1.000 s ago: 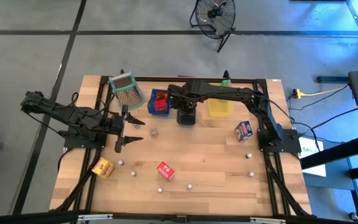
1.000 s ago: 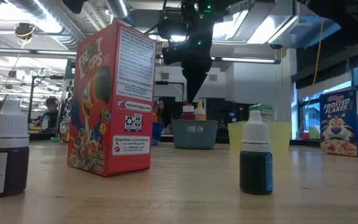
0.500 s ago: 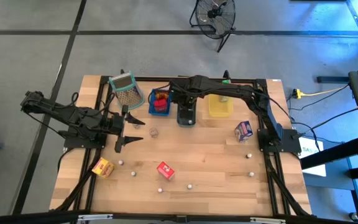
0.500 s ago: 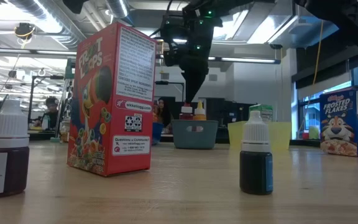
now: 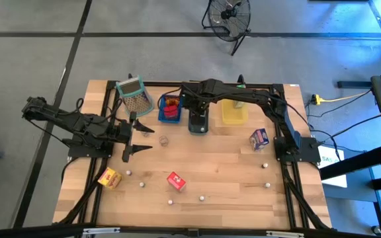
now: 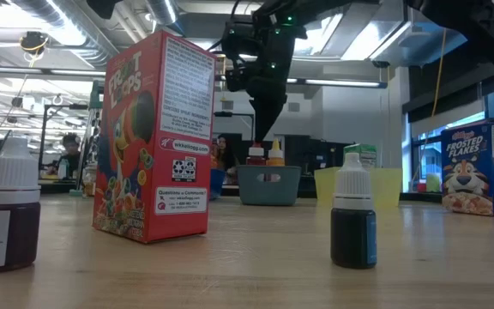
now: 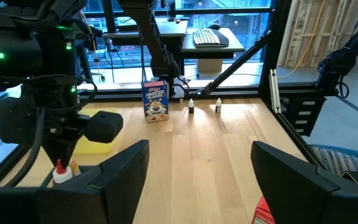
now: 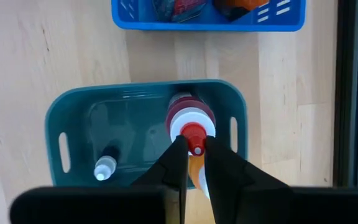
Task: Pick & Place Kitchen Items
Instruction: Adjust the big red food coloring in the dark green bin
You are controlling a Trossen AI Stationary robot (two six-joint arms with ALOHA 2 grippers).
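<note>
On the near table [image 5: 230, 178], the Froot Loops carton [image 6: 154, 137] and dropper bottles [image 6: 352, 219] wait unsorted. The left tool [image 5: 136, 137] hangs wide open and empty. Farther back, the right tool [image 8: 191, 152], nearly closed, hangs directly over the red-capped sauce bottle [image 8: 192, 121] standing in the grey tray [image 8: 64, 121]; whether it grips the nozzle is unclear.

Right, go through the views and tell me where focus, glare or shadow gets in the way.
Low view: the Froot Loops box is sharp, the backlit right gripper a dark silhouette. Right wrist view: its own fingers blur over the sharp red-capped bottle. High view: even light, small bottles hard to make out.
</note>
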